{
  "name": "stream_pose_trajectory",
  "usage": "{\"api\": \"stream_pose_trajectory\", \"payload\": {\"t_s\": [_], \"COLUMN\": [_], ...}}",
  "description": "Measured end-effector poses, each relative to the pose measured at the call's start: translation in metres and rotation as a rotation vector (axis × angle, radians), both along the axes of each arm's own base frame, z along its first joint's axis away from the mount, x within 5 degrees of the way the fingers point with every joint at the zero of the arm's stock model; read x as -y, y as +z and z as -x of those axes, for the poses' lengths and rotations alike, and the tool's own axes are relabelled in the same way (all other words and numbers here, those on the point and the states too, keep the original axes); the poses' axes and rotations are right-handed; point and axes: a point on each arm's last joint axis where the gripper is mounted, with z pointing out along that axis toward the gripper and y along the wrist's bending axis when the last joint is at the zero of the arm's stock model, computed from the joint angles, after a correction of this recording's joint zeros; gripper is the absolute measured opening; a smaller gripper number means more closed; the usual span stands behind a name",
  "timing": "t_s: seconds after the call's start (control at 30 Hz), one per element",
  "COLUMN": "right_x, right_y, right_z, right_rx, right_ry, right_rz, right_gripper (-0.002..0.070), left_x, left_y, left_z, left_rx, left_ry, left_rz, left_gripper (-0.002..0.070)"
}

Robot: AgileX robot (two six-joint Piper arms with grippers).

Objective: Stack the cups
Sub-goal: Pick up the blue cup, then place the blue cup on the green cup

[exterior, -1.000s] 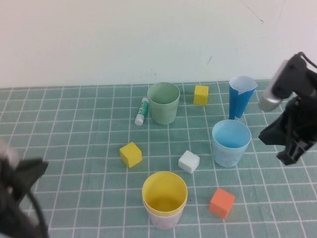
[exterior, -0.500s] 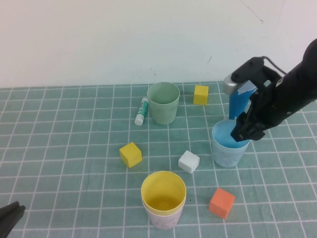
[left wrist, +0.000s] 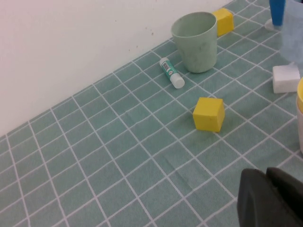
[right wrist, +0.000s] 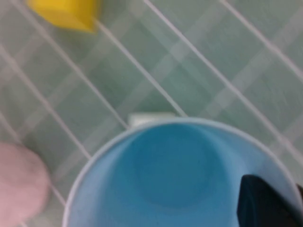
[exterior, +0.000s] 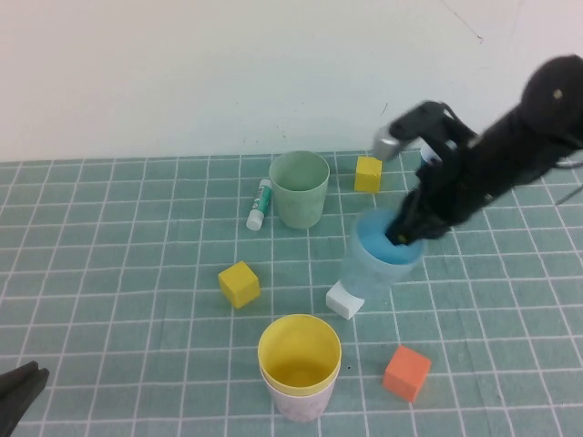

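Since a moment ago the right hand (exterior: pixel 407 232) has clamped on the rim of the light blue cup (exterior: pixel 378 259) and carried it toward the green cup, up-left, ready for stacking; the left hand (exterior: pixel 18 401), state indiscernible, stays parked far off.

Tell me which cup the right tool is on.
The light blue cup: right tool grips its rim. Green cup and the yellow cup nested in the pink cup stand untouched. Left tool parked near corner.
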Motion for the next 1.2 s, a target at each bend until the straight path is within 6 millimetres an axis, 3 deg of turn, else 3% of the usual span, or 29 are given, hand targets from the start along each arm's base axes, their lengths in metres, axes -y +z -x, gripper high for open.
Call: {"api": "stream_pose_trajectory", "payload": {"t_s": [0.2,0.33,0.43,0.67,1.07,1.2], "right_x": [-0.060,-0.073,-0.078,-0.091,-0.093,-0.093], "right_y": [0.068,0.100,0.095,0.055,0.031,0.030], "right_z": [-0.004,-0.029,-0.049,-0.080,-0.089,-0.089], "right_rx": [0.304,0.486,0.501,0.450,0.424,0.420], "right_ry": [0.140,0.087,0.078,0.100,0.114,0.115], "right_rz": [-0.030,-0.025,0.015,0.071,0.133,0.135], "right_gripper": [0.0022,0.0022,0.0021,0.0021,0.0022,0.0081], "left_x": [0.000,0.001,0.002,0.003,0.003,0.003], "left_y": [0.001,-0.002,-0.006,-0.009,-0.008,-0.008], "left_z": [0.000,-0.001,-0.002,-0.003,-0.003,-0.003], "left_rx": [0.013,0.011,0.018,0.037,0.036,0.036], "left_ry": [-0.002,-0.003,-0.007,-0.013,-0.013,-0.013], "left_rz": [0.008,0.009,0.012,0.023,0.025,0.025], "left_gripper": [0.0001,0.0000,0.0000,-0.0001,-0.0001,-0.0001]}}
